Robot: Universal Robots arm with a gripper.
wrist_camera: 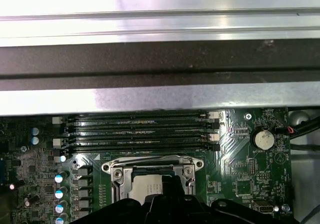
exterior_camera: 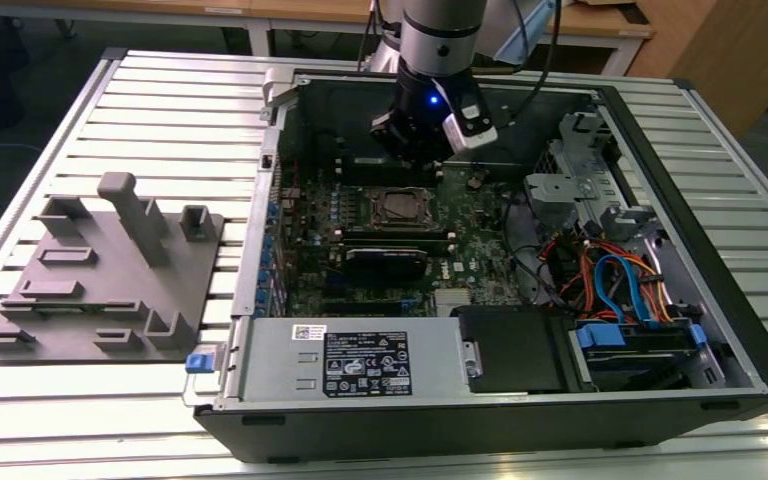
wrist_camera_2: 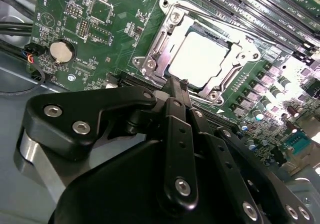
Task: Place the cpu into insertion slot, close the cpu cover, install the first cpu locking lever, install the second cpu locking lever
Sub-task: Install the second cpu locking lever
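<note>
The cpu (wrist_camera_2: 199,58) lies in the insertion slot (exterior_camera: 398,207), its silver top showing through the cut-out of the cpu cover (wrist_camera_2: 156,54), which lies flat over it. A thin lever rod (wrist_camera_2: 215,20) runs along one edge of the socket; I cannot tell whether it is latched. My gripper (wrist_camera_2: 175,85) hangs just above the socket's edge, fingers shut with nothing between them. In the exterior view the gripper (exterior_camera: 410,166) is over the motherboard just behind the socket. In the first wrist view the cpu (wrist_camera: 148,189) and cover (wrist_camera: 119,176) sit partly behind the gripper (wrist_camera: 167,183).
The socket sits on a green motherboard (exterior_camera: 478,262) inside an open computer case (exterior_camera: 704,300). Long memory slots (wrist_camera: 140,131) run beside the socket. A coin battery (wrist_camera_2: 62,50), cables (exterior_camera: 611,280) and a grey fixture block (exterior_camera: 104,270) outside the case are nearby.
</note>
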